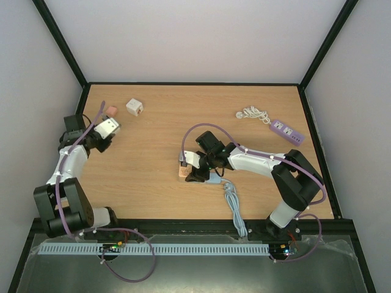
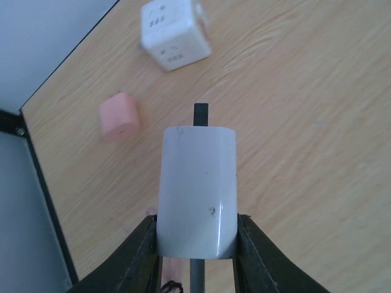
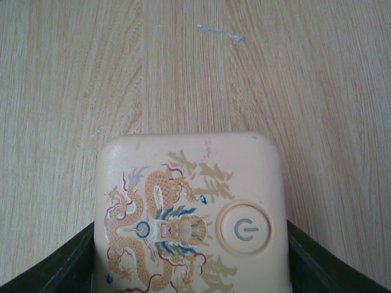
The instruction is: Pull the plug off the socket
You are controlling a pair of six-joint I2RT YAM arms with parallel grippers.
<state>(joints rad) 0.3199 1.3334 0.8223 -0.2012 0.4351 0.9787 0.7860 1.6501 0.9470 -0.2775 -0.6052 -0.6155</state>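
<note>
My left pincer (image 2: 197, 243) is clamped on the white plug (image 2: 198, 183), one finger on each side of its body. A dark prong (image 2: 200, 114) sticks out past the tips, bare and touching nothing. Ahead of that pincer a pink block (image 2: 119, 116) lies on the wooden surface (image 1: 159, 134), a little to the left. A white cube adapter (image 2: 174, 33) sits farther ahead.

My right pincer (image 3: 192, 262) grips the cream socket (image 3: 189, 201), the one with the dragon print and round power button. Its fingers press both flanks, and the socket rests flat on the surface. The plug is out of the socket, and the two pincers are well apart. A grey cable (image 1: 233, 207) trails back behind the right pincer toward the arm's base.
</note>
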